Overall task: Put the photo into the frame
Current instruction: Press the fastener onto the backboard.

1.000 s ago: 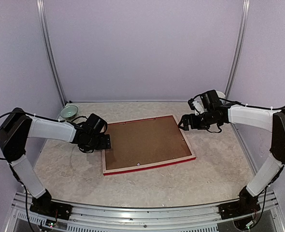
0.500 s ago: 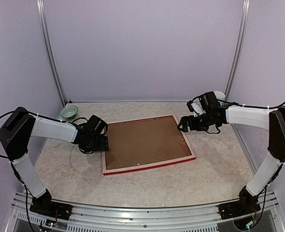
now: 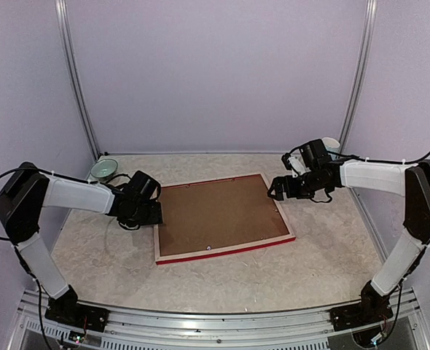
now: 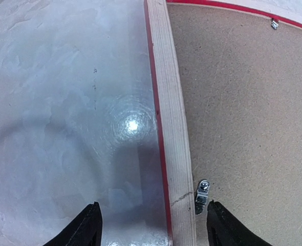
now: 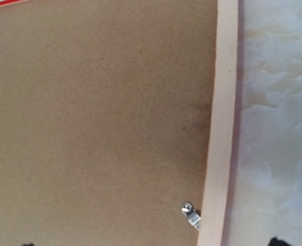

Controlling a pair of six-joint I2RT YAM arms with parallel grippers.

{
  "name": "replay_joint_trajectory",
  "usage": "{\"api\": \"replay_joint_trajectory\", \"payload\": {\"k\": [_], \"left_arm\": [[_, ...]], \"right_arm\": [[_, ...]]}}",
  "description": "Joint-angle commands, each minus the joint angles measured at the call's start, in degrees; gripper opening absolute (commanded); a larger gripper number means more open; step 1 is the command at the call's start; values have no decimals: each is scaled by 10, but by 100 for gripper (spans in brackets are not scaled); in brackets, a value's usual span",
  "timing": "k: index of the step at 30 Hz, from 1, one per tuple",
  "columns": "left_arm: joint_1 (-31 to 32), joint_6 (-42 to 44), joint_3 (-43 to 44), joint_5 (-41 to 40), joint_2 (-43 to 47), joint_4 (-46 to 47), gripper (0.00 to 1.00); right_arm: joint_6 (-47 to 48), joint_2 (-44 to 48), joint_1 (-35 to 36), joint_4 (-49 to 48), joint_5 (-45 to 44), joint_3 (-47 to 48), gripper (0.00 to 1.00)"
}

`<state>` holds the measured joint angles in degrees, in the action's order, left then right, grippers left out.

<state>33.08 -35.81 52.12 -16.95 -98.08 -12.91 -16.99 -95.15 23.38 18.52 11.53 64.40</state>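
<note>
one frame (image 3: 219,248) back-up w/ brown backing board (image 3: 215,215) inside

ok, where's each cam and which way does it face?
Top external: above and behind the bases, facing forward and down at the table; both arms show, left gripper and right gripper flanking the frame.
Left wrist: on the left arm, looking down at the frame's left rail; both fingertips straddle it.
Right wrist: looking down at the right rail; only fingertip slivers show.
Shared: both wrist views show the backing board.
</note>
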Motion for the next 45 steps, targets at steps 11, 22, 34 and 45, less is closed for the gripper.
{"api": "replay_joint_trajectory", "payload": {"k": [11, 22, 34, 45], "left_arm": [[-8, 12, 8, 3, -26, 30, 69], [-9, 14, 7, -7, -38, 23, 64], [-9, 19, 4, -6, 27, 34, 64], [-8, 24, 20, -3, 5, 0, 64]], "right_arm": [[4, -6, -4, -7, -1, -10, 99], [4, -7, -4, -9, -1, -11, 99], [4, -8, -4, -9, 2, -9, 98], [4, -7, -4, -11, 1, -12, 98]]}}
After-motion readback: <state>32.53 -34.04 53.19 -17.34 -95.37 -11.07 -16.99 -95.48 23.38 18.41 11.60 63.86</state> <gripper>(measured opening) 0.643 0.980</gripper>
